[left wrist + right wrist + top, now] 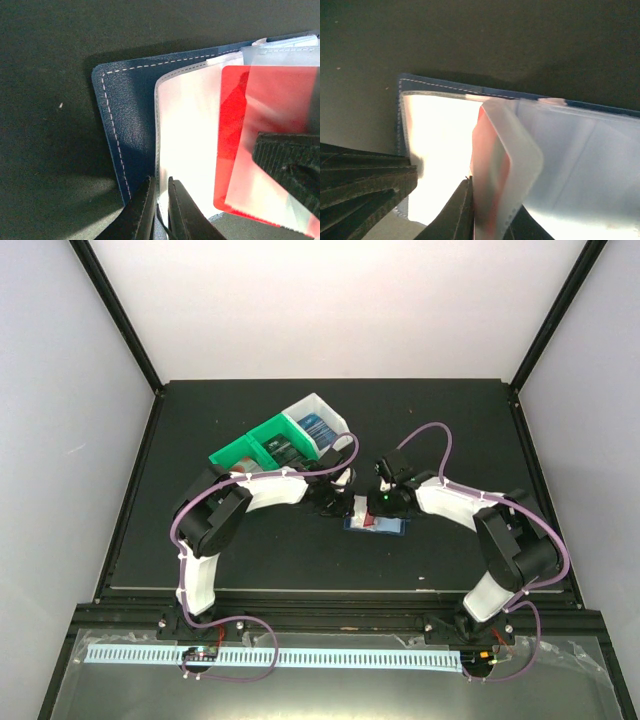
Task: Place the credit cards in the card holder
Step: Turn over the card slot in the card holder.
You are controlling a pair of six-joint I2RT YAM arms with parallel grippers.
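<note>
**Top external.** I see the card holder (378, 525) lying open on the dark table (250, 540), just right of centre, and both arms are bent in over it. The left gripper (345, 502) is at its left end and the right gripper (378, 508) is above its middle. The green-and-white bin (262, 445) stands behind the left arm, apart from the holder. A blue card (318, 427) lies in its white end compartment.

**Left wrist.** The card holder (125, 115) lies flat with its blue stitched cover facing up. A clear sleeve (190, 135) lies over the cover. The red card (232, 140) sits to the right, one strip of it bare and the rest under a cloudy leaf. The left gripper (160, 186) has its fingers almost together, and they nip the near edge of the clear sleeve. A ribbed finger (290, 160) of the right gripper lies over the red card.

**Right wrist.** I see the blue edge of the card holder (435, 86) with the sleeves fanned open. One cloudy leaf curls upward with the red card (492, 165) inside it. The right gripper (490, 210) has its fingers drawn in on either side, pinching leaf and card together. The far finger is mostly hidden. The dark ribbed finger (365, 185) at the left belongs to the left gripper.
</note>
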